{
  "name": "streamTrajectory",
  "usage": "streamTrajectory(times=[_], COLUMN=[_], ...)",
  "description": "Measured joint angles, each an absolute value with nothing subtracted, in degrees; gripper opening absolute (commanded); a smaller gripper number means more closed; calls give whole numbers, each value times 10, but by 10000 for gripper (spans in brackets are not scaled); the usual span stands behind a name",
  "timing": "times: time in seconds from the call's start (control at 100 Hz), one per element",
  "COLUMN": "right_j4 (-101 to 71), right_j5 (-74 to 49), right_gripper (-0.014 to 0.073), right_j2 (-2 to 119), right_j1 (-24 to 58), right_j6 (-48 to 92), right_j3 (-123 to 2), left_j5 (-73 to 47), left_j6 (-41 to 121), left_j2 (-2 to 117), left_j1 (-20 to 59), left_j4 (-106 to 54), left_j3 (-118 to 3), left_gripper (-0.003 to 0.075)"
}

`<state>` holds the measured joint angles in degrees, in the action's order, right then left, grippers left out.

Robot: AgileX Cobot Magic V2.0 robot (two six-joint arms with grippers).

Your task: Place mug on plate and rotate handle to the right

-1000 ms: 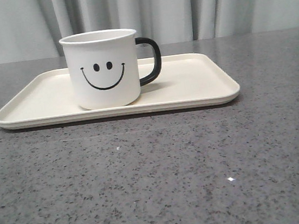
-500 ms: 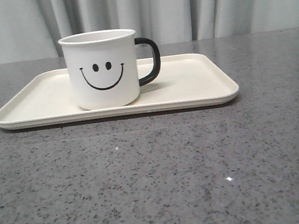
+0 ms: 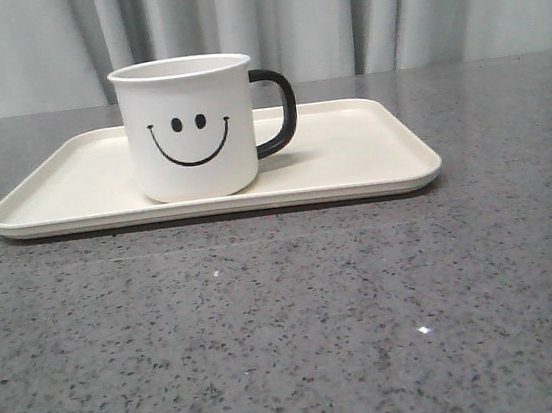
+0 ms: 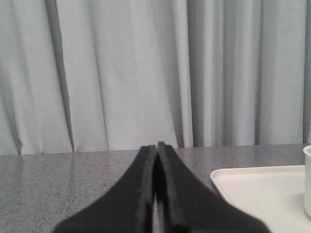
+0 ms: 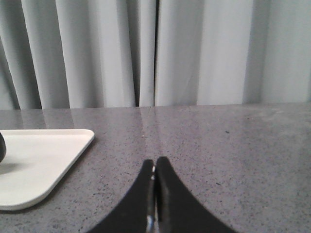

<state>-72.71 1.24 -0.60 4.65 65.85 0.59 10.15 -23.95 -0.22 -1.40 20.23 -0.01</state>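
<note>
Left tool [image 4: 156, 145]: clenched, holding nothing, over bench [image 3: 293, 345]. Right tool [image 5: 154, 161]: clenched, holding nothing. Plate [image 3: 351, 157]: frame centre, flat on bench. Mug [image 3: 188, 127]: upright on plate, left of centre; handle [image 3: 279, 110] points frame right. Curtain [image 3: 332, 8]: behind.

Grey speckled table [image 3: 291, 326], pale curtain [image 3: 333, 13] behind

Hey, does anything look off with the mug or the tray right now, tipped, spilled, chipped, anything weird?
Nothing stands out. The mug stands upright on the plate, its handle pointing right, with no spill or visible damage.
</note>
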Motion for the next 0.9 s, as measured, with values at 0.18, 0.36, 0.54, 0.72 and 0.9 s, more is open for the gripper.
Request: streamTrajectory(times=[0.18,0.36,0.54,0.72,0.9], right_j4=[-736,-739,-741,-744,-746], right_j5=[11,19,20,20,19], right_gripper=[-61,-61,-61,-61,-61], right_j2=[-6,-6,-6,-6,-6], right_j1=[46,46,46,46,46], right_j6=[658,658,658,658,658], right_j3=[16,16,16,16,16], left_j5=[102,102,102,102,102], left_j6=[-240,-240,-240,-240,-240], left_j2=[-2,-2,-2,-2,-2], left_j1=[-14,-14,-14,-14,-14], left_j4=[202,202,202,202,202], left_j3=[0,0,0,0,0], left_gripper=[-20,-20,-20,-20,-20])
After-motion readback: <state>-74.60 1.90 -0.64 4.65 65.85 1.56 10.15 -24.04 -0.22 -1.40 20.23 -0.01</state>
